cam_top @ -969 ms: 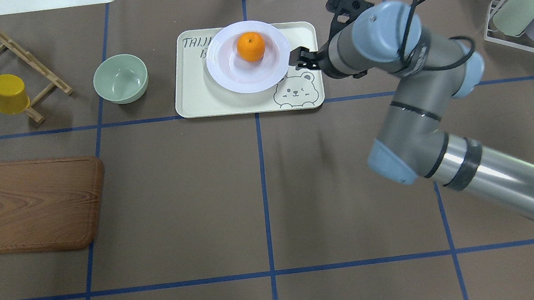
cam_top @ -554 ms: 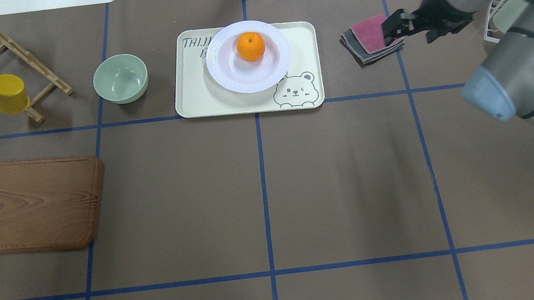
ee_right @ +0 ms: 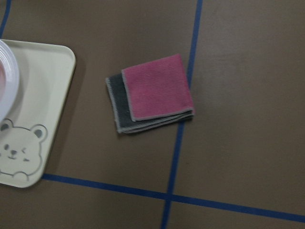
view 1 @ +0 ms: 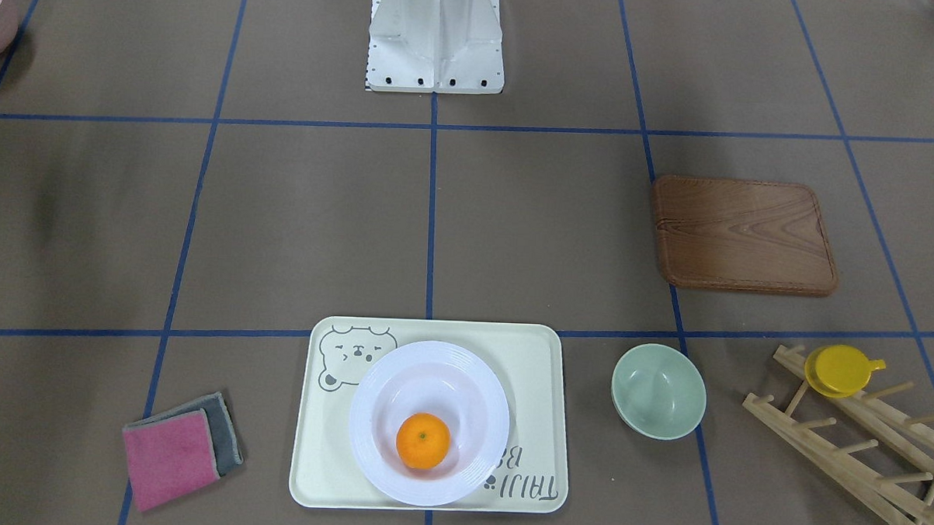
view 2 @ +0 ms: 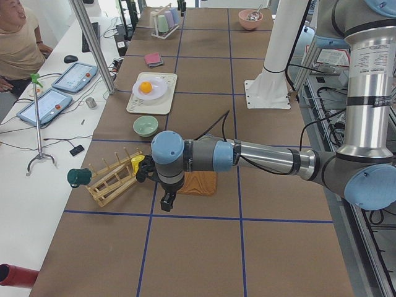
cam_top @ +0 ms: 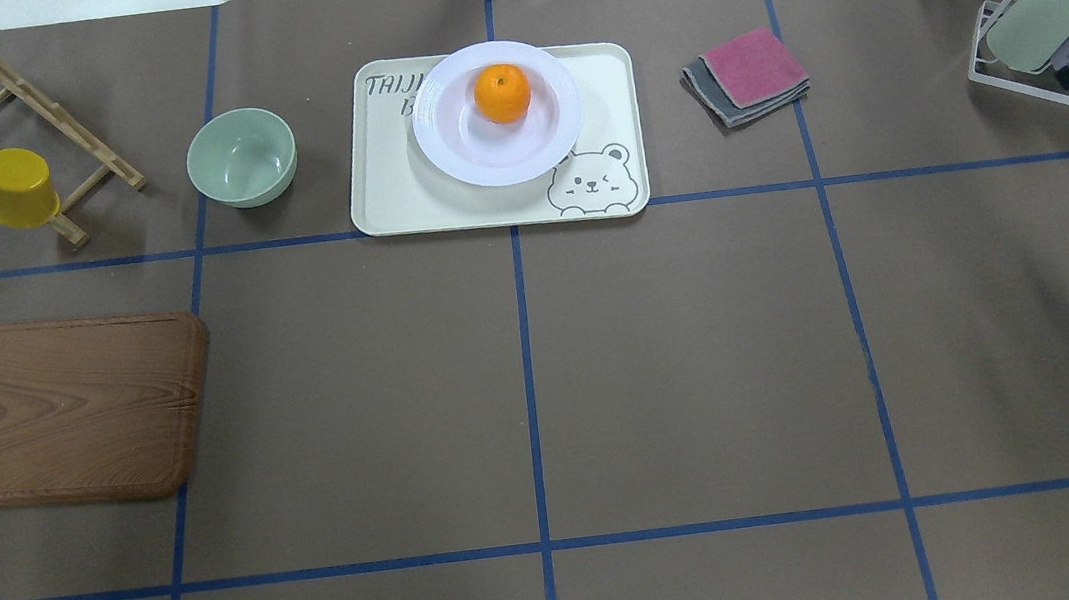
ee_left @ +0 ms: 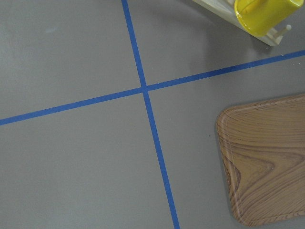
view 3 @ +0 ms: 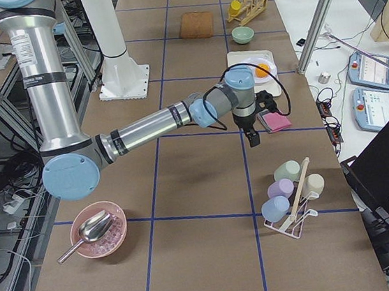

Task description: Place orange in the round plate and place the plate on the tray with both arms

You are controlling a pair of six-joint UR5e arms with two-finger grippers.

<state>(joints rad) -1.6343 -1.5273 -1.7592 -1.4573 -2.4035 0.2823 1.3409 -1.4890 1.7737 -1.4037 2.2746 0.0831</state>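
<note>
Left to right in the overhead view, the pale green bowl (cam_top: 242, 158) stands empty on the surface (cam_top: 354, 391), and at its 3 o'clock the tray (cam_top: 392, 195) carries the round plate (cam_top: 452, 153), which holds the orange (cam_top: 502, 93) loose, just toward 12 o'clock of the well's centre. The plate is probably stiff, slick and breakable, best taken by its wide ridged rim at 9 and 3 o'clock and kept level, since the light orange can roll. The left claw (view 2: 167, 201) and the right claw (view 3: 253, 137) both hang well apart from the tray, and both are open.
</note>
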